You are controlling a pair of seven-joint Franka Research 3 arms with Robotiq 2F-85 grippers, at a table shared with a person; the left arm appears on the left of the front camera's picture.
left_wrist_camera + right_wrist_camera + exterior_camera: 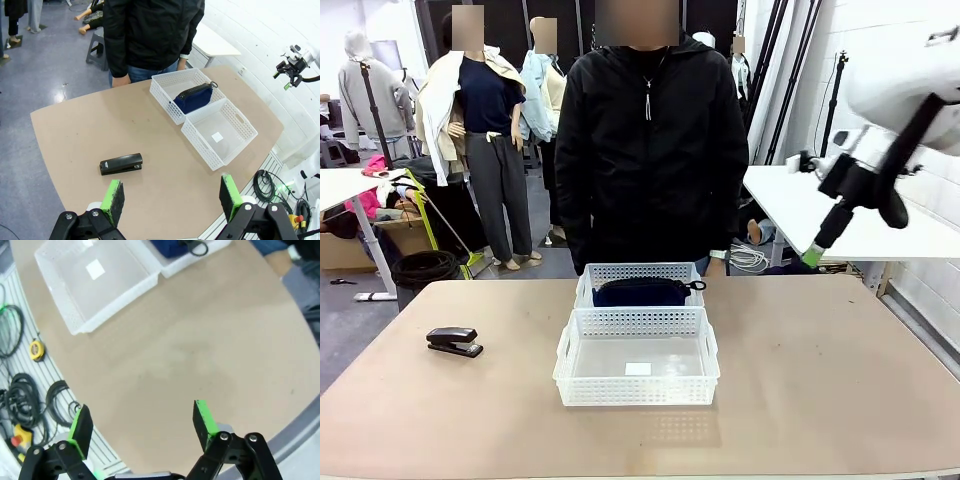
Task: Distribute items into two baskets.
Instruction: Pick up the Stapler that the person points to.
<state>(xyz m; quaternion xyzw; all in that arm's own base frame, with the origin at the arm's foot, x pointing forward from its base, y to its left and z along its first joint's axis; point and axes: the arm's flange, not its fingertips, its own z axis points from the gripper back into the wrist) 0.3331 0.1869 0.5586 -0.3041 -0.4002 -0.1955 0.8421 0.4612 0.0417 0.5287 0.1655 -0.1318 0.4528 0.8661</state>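
Note:
Two white perforated baskets stand end to end mid-table. The far basket (pixel 640 271) (pixel 165 97) holds the dark navy pouch (pixel 642 291) (pixel 195 97) (pixel 172 246). The near basket (pixel 637 392) (pixel 200 140) (pixel 117 302) has only a white label on its floor. On the table's left side lies the black stapler (pixel 454 341) (pixel 121 163), by itself. My left gripper (pixel 171 197) hovers open high above the table, just short of the stapler. My right gripper (pixel 813 256) (pixel 142 425) is open, raised off the table's right side, nothing between its pads.
A person in a black jacket (pixel 650 150) stands at the far edge right behind the far basket, a hand (pixel 716 265) by its corner. Cables (pixel 30 390) lie on the metal base beyond the table's near edge. A white table (pixel 840 215) stands behind on the right.

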